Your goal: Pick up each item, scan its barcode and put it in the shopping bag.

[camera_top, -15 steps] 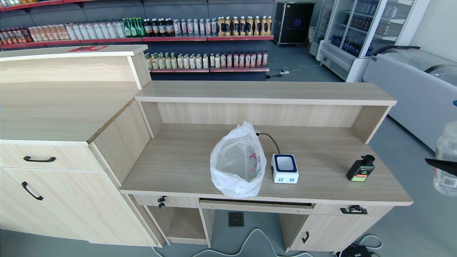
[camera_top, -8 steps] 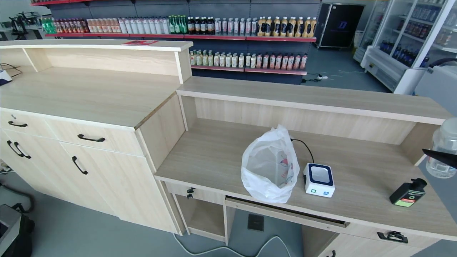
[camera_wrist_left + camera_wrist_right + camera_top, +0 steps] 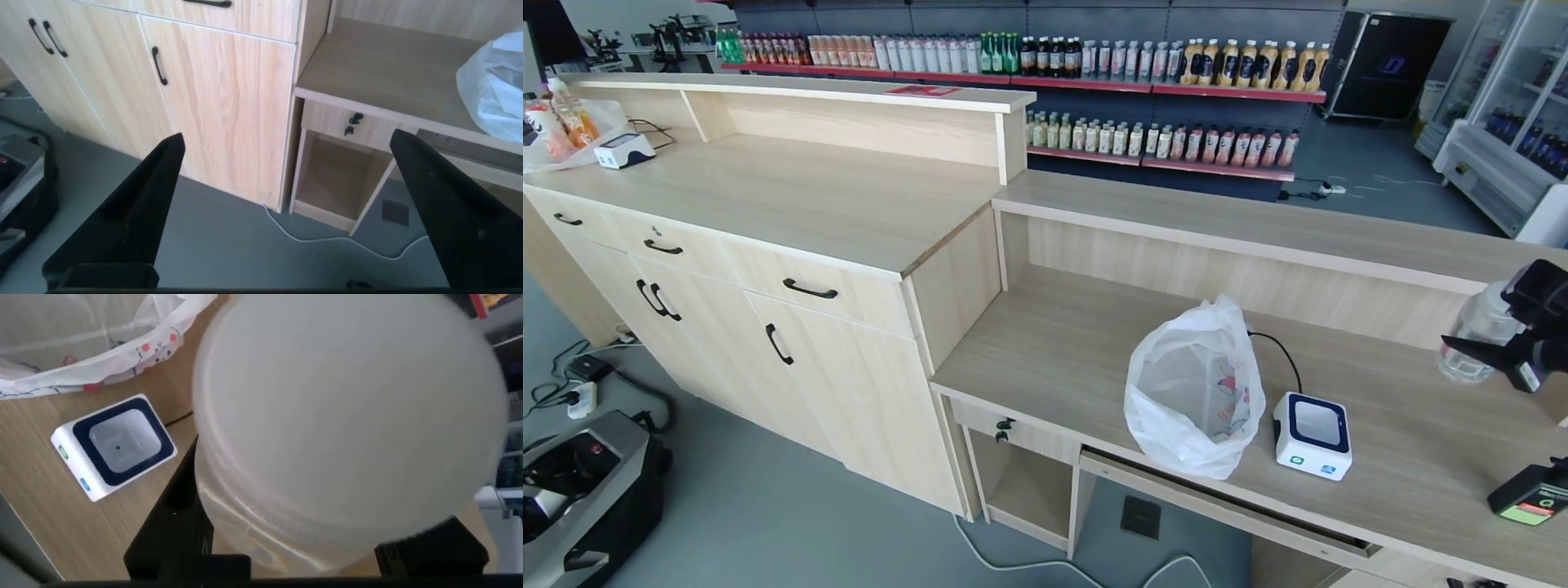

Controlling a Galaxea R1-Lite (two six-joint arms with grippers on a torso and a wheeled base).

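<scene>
Gripping a clear bottle point(image 3: 1478, 322) upright above the right end of the desk point(image 3: 1054, 359), the right pincer point(image 3: 1482, 353) has it clamped between both fingers. The scanner point(image 3: 1312, 435) lies down and to the robot's left, window up, with the open bag point(image 3: 1192, 392) just beyond. The left pincer point(image 3: 286, 137) hangs wide open over the floor, farther off. A black bottle point(image 3: 1531, 494) near the front edge looks clear of that path.

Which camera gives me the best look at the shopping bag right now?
The head view: the whole shopping bag stands open on the desk, beside the scanner. The left wrist view catches one side of it at the frame's edge; the right wrist view catches part of its rim past the held bottle.
</scene>
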